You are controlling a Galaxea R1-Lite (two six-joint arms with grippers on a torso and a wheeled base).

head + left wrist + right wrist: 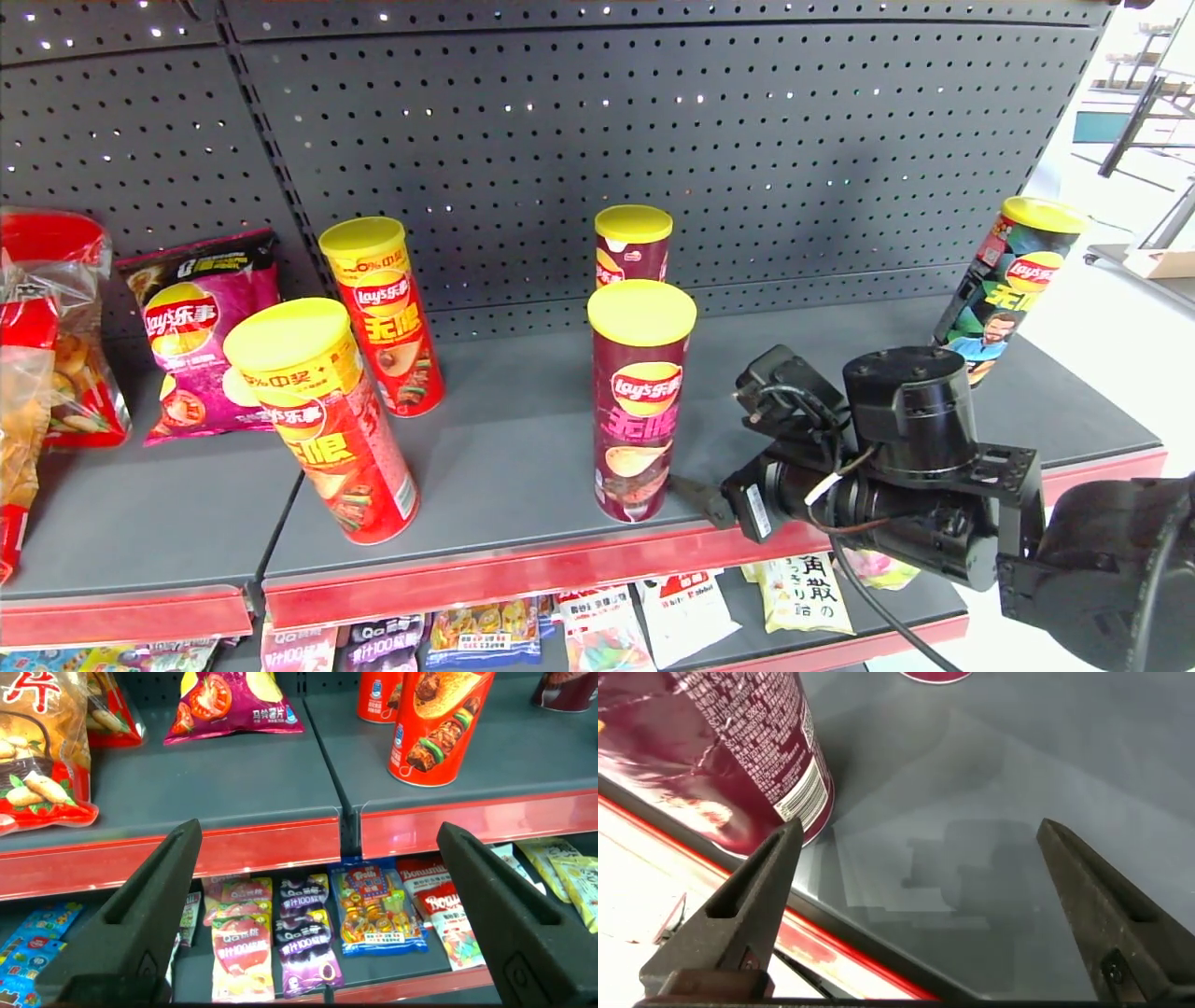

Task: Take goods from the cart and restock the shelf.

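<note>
Head view, lidded chip cans (641,411), on shelf (523,448)

The shelf (523,439) is showing smooth, matt grey painted metal, and in the right wrist view it is faintly mirroring the maroon can (640,411). The back panel (747,121) is looking like matt perforated sheet metal. The red edge strip (485,565) is shining like glossy plastic. The maroon can and the red can (322,420) are wearing glossy printed wraps under smooth yellow lids (642,313) of plastic. The purple chip bag (201,336) is gleaming like crinkled foil, and the clear bag (37,373) is glinting like thin plastic film. The jaws of the left gripper (320,831) and the right gripper (917,829) are looking like matt black plastic, slightly grainy.
</note>
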